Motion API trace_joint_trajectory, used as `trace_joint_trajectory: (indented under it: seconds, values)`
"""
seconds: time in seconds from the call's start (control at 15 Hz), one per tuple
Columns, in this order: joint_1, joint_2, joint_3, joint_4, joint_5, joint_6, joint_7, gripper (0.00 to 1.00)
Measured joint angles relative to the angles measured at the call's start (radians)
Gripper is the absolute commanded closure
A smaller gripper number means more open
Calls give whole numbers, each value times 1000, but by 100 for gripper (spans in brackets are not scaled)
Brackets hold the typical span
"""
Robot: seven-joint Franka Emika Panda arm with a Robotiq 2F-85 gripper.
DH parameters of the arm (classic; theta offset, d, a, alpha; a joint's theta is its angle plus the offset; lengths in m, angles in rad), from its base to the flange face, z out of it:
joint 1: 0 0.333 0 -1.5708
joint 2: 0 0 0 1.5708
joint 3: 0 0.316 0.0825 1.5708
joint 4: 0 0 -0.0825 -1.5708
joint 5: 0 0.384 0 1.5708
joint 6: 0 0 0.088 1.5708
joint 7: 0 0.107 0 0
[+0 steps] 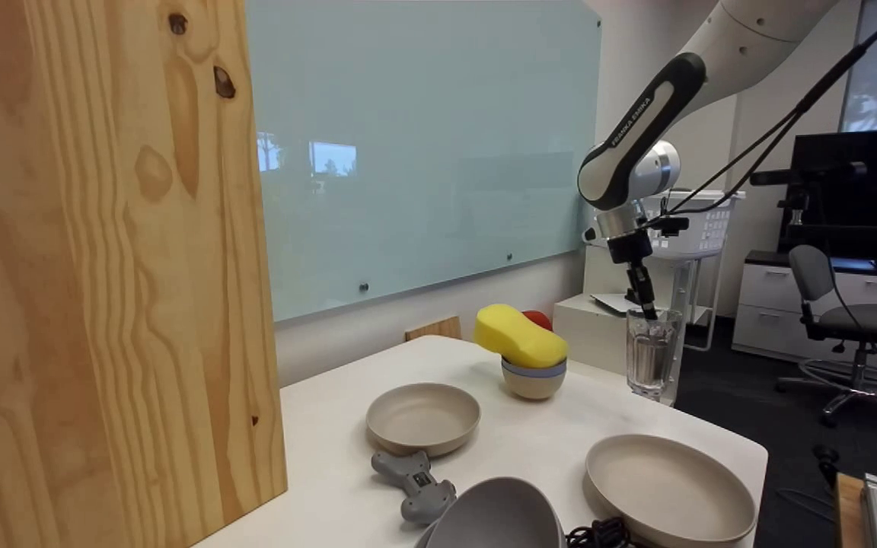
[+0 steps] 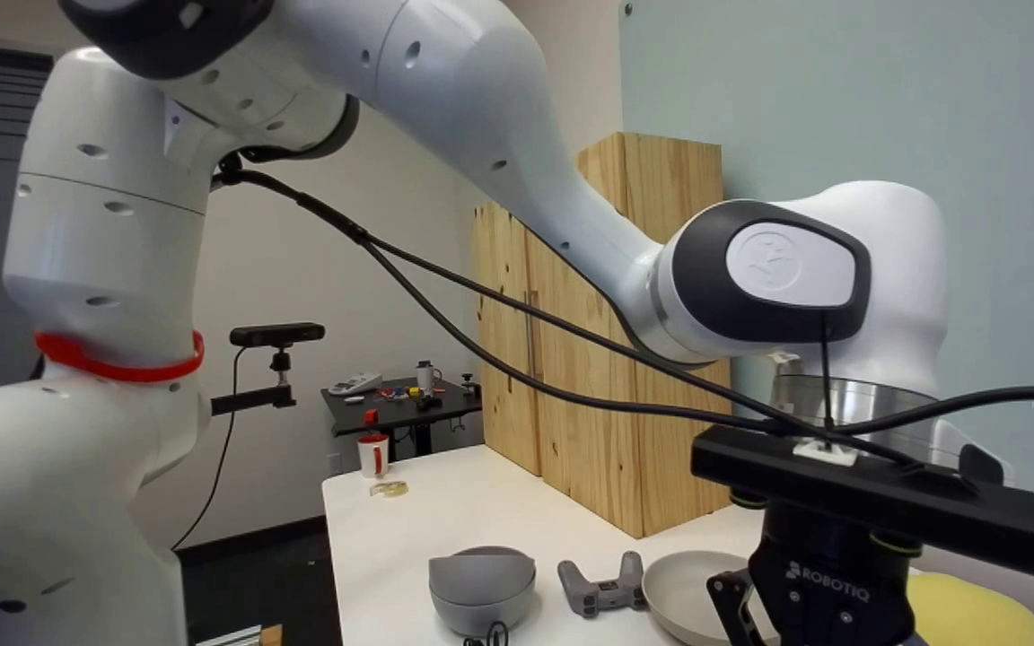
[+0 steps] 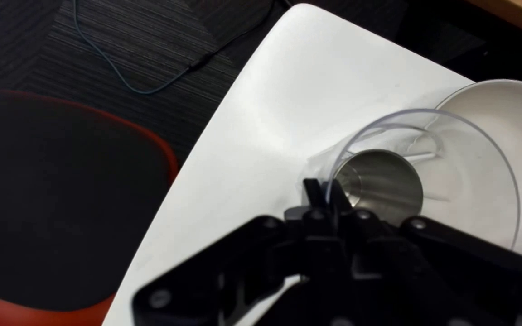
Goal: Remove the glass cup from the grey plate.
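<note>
The gripper (image 3: 326,192) had its jaws all but together, pinching the clear glass tumbler (image 1: 649,354) at its rim — its near-upright long axis ran below them, off the grey-beige plate (image 1: 667,485) — though whether its base touched the white table (image 1: 553,430), I couldn't tell.

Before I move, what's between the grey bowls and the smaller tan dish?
The controller lies between the grey bowls and the smaller tan dish, as both exterior views show. Whether it touches the dish, I can't tell.
</note>
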Motion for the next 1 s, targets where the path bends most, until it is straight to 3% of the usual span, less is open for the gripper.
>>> trace_joint_trajectory:
  seconds: [1.0]
  values:
    - [-28, 150, 19, 94, -79, 10, 88, 99]
